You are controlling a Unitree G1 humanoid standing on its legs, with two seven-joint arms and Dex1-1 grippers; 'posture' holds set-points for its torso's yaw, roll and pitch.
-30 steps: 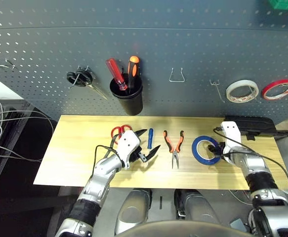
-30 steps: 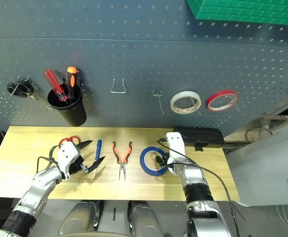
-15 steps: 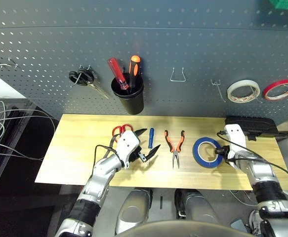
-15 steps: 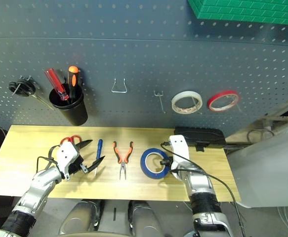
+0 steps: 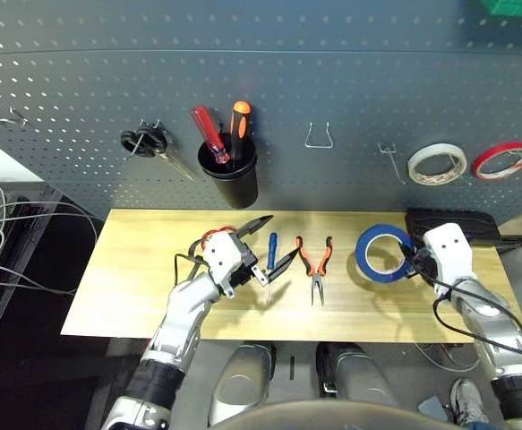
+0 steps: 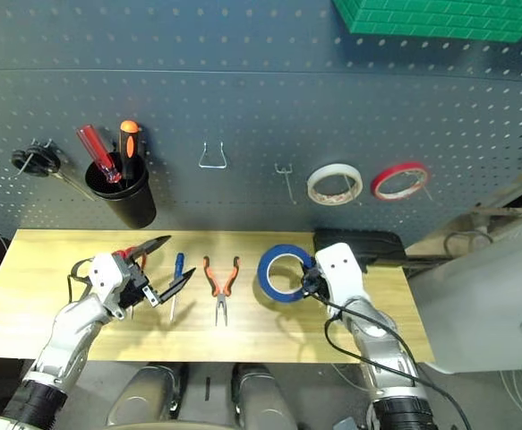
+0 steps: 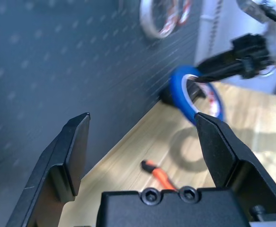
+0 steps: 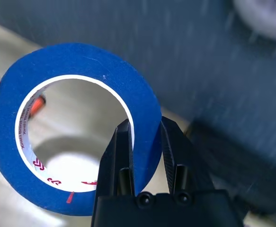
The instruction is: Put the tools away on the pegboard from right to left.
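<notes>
white tape roll [image 5: 437,164] beside red tape roll [image 5: 503,160].

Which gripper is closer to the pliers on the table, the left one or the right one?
Left. The left gripper hovers open just beside the pliers, above the screwdriver. The right gripper is farther off on the other side, holding the blue tape.

Pale wooden worktop [image 5: 135,269] against the wall. Loose cables [image 5: 10,242] hang off left; green crate [image 6: 440,16] up high, right.
</notes>
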